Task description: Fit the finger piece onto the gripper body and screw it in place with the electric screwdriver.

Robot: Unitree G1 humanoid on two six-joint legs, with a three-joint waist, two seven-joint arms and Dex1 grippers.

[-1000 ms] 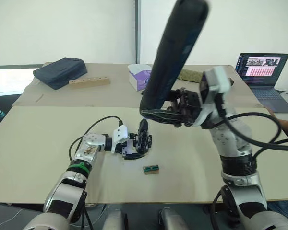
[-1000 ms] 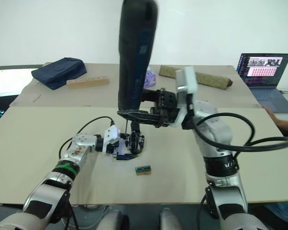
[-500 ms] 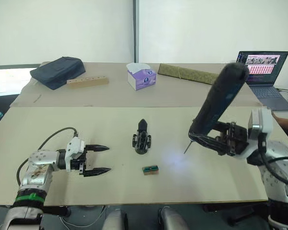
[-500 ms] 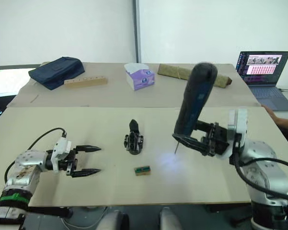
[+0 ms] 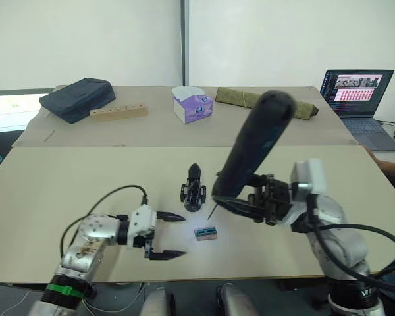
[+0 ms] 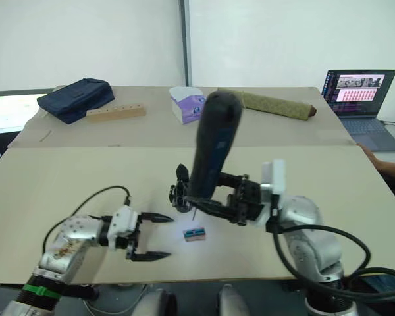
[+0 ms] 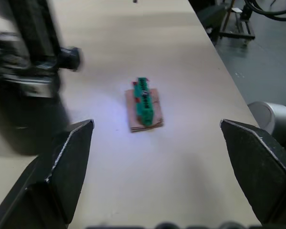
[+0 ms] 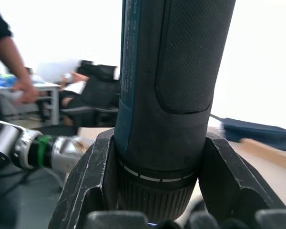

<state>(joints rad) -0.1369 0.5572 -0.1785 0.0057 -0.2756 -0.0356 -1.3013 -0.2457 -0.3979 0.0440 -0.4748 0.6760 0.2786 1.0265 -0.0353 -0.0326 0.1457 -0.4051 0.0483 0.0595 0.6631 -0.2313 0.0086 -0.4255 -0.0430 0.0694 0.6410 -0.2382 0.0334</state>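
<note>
Clamping the electric screwdriver [image 5: 253, 155] in my right gripper [image 5: 253, 204], I hold it tilted, its thin bit pointing down just beside the gripper body [image 5: 194, 189], which stands on the table [image 5: 66, 184]. My left gripper [image 5: 164, 235] hangs spread wide and empty, aimed at the small green-and-brown block [image 7: 144, 103]. A tissue box [image 5: 193, 105] with a tissue showing sits on the far table.
</note>
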